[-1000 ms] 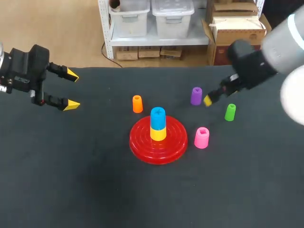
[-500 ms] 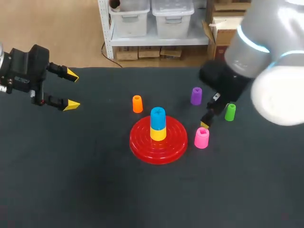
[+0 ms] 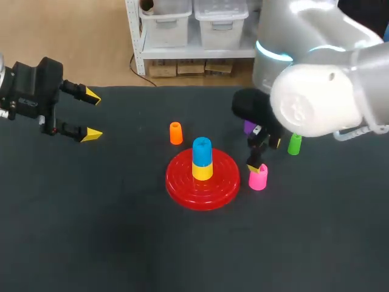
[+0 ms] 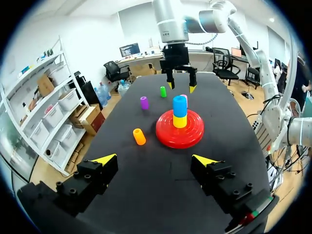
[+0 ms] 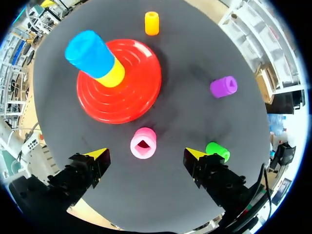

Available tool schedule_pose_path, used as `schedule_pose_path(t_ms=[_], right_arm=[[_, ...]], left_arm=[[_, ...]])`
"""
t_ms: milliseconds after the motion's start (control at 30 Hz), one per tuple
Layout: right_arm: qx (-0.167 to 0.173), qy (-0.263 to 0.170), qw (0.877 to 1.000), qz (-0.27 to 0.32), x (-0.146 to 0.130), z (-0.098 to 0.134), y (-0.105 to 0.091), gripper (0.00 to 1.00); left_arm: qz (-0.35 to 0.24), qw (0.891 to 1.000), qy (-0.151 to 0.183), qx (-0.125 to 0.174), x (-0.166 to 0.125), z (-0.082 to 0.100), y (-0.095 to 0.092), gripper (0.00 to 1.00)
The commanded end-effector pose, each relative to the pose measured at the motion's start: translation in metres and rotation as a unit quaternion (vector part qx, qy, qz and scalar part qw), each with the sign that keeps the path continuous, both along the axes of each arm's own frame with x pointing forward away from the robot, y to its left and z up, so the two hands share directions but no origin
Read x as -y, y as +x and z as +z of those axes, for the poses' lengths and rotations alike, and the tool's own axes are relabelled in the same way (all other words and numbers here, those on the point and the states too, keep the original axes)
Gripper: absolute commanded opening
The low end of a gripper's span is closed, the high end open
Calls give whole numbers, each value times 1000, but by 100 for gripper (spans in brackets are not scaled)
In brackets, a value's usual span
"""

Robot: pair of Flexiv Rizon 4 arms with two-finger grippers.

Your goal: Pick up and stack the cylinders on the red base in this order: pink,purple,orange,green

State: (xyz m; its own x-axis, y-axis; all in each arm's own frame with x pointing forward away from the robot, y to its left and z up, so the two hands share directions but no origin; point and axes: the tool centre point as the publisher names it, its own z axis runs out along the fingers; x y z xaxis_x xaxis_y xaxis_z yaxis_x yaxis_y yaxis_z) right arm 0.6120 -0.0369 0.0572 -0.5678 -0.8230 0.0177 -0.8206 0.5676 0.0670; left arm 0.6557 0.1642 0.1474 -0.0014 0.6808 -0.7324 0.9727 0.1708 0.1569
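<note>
Step one, the pink cylinder [image 5: 143,143], is in hand: it stands on the table [image 5: 161,195] just beside the red base [image 5: 131,100], and your right gripper [image 5: 146,154] hangs above it, jaws wide apart and empty. Lower squarely over it, then close before lifting.

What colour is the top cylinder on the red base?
Blue cylinder, over a yellow one; clearest in right wrist view.
</note>
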Motion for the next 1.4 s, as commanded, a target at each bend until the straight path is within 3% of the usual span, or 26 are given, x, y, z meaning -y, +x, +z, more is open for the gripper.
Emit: schedule_pose_path(t_ms=[33,367,900,1400], right_arm=[[4,-15,1000,-3,-3,-10,-2,100],[59,-1,997,-46,-3,-19,-11,100],[26,-16,998,-63,-6,-26,-8,100],[45,-3,996,-76,-8,-26,-1,100]], left_arm=[[0,1000,0,1,0,-1,0,100],[0,1000,0,1,0,-1,0,100],[0,1000,0,1,0,-1,0,100],[0,1000,0,1,0,-1,0,100]])
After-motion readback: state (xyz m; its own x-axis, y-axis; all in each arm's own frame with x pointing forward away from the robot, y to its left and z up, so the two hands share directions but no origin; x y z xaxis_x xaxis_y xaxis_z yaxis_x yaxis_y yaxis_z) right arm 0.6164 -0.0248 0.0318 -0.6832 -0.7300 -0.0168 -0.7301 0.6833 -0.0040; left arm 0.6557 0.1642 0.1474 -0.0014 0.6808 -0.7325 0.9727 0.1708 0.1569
